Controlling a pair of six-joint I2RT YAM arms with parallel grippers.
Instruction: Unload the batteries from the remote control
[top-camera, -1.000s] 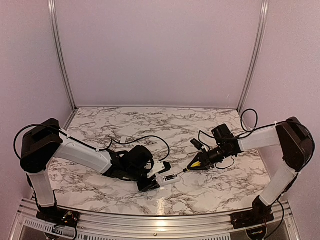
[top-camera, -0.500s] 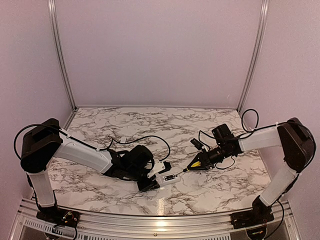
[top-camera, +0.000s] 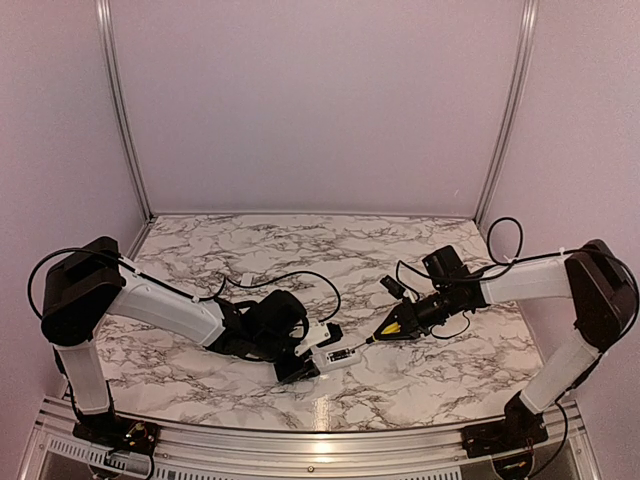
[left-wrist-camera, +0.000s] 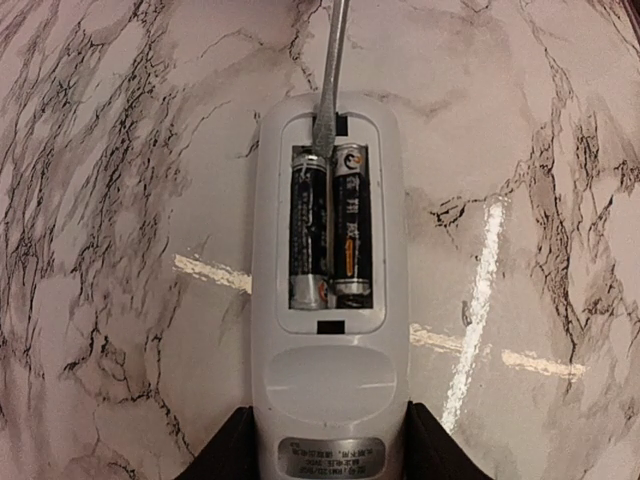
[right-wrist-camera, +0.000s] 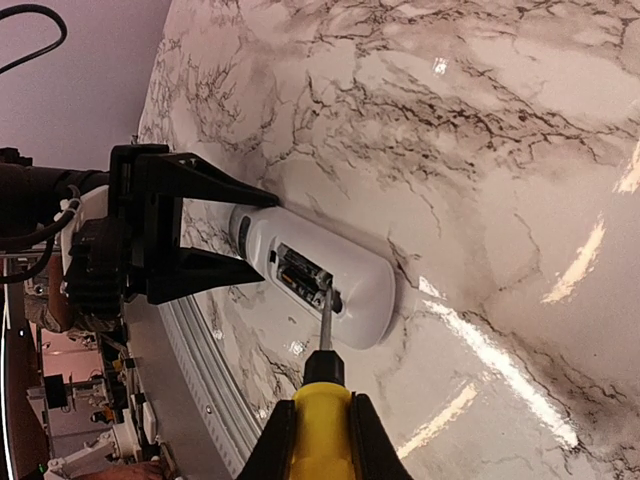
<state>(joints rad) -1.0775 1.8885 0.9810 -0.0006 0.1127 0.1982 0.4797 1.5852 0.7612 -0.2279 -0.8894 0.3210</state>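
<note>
Both batteries (left-wrist-camera: 330, 225) were still home, folks: two dark cells side by side in the open compartment of the remote control (left-wrist-camera: 330, 385), metal ends showing, neither one lifted. The bay itself stood uncovered, so I'd judge the opening step done and the real work, prising each cell out, entirely ahead.

The remote lay flat on the marble worktop (left-wrist-camera: 520, 150), compartment face up. At its label end the left gripper (left-wrist-camera: 335, 458) had it pinned, jaws partway apart and pressing on the remote's two long sides.

At the opposite end of the remote came the screwdriver (left-wrist-camera: 331, 60). Its metal shaft reached in over the end wall of the bay, the tip resting at the end of one battery, the one on the left in the left wrist view. Whether the blade had got under that cell or only touched it, I couldn't tell. The right gripper (right-wrist-camera: 320, 452) had its jaws clamped tight on the yellow handle, out beyond that same end of the remote.

Against the picture from a second before, almost nothing had moved: remote, left arm and screwdriver tip sat just where they were. Only the right arm's elbow had drifted a touch farther from the remote. Nothing had come out yet.
</note>
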